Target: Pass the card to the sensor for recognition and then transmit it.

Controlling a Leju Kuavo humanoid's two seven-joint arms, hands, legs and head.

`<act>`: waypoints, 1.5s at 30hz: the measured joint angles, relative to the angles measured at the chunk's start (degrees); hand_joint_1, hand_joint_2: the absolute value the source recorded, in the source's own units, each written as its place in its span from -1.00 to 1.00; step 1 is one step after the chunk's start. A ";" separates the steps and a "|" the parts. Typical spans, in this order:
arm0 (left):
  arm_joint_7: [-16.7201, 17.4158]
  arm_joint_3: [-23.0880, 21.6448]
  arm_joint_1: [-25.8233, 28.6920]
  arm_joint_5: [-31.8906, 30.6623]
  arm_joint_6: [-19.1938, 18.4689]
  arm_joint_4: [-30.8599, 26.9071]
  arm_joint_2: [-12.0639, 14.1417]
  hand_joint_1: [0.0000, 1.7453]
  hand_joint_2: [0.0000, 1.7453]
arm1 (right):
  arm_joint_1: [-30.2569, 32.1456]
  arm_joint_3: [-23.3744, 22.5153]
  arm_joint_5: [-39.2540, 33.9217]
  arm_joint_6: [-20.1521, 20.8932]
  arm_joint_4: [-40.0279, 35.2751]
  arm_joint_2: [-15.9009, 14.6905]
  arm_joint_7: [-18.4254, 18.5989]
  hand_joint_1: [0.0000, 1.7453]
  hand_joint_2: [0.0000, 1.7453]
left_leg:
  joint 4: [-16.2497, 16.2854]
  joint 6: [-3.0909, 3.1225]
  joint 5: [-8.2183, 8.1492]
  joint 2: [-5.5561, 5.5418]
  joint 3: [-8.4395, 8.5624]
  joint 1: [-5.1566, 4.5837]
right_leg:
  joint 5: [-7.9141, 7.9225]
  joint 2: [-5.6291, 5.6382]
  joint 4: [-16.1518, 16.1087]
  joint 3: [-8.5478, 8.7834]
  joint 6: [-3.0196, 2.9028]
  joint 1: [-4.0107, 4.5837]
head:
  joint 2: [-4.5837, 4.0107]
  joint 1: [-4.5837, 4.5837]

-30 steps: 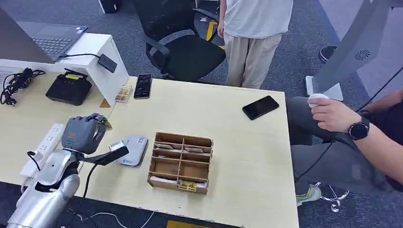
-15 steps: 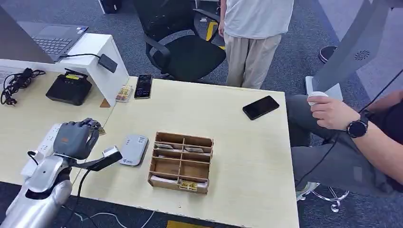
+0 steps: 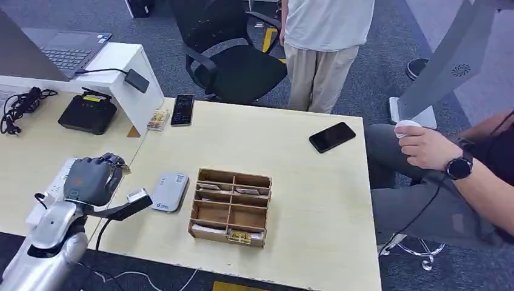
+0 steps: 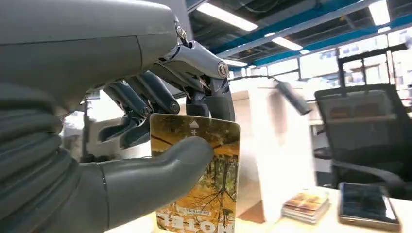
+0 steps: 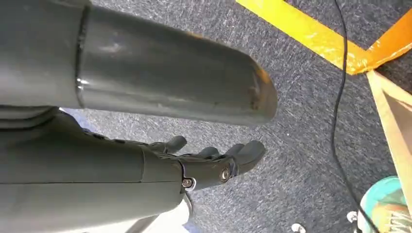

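left hand (image 3: 91, 179) pinches the card (image 4: 200, 179) upright between thumb and fingers, long axis vertical; sensor (image 3: 170, 190) lies on the table at its 3 o'clock, near; right hand (image 5: 214, 158) hangs empty, fingers loosely extended

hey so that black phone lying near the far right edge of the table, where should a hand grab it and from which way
Grip the black phone across its two long edges, near the middle, coming straight down from above. It lies flat and thin on the table, angled, with bare surface around it, so fingers should turn to match that slant. Probably awkward to pinch: it sits flush.
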 joint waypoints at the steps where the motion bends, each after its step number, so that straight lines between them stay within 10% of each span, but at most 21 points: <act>1: -0.29 0.39 0.49 -0.02 0.09 -0.28 0.00 1.00 1.00 | 0.02 0.00 0.00 0.00 0.09 0.04 0.22 -1.00 -1.00 | 0.00 0.00 0.00 -0.01 -0.01 0.00 | 0.00 -0.01 0.00 0.00 0.00 0.00 | 0.00 -0.02; 40: -0.81 1.46 0.83 -3.48 -0.20 -1.38 -5.07 1.00 1.00 | 0.26 1.09 0.11 -0.44 0.24 0.24 0.44 -1.00 -1.00 | 0.01 0.00 0.01 0.01 0.01 -0.01 | 0.04 0.00 -0.02 -0.06 -0.03 0.00 | 0.00 -0.04; 45: -0.15 -2.08 -6.86 -4.13 -2.54 1.69 -7.11 1.00 1.00 | 0.13 0.94 -1.77 0.42 0.22 -0.31 -0.64 -1.00 -1.00 | 0.04 0.11 0.21 -0.42 -0.27 -0.01 | 0.11 -0.44 -0.05 -0.14 0.02 -0.01 | 0.00 0.02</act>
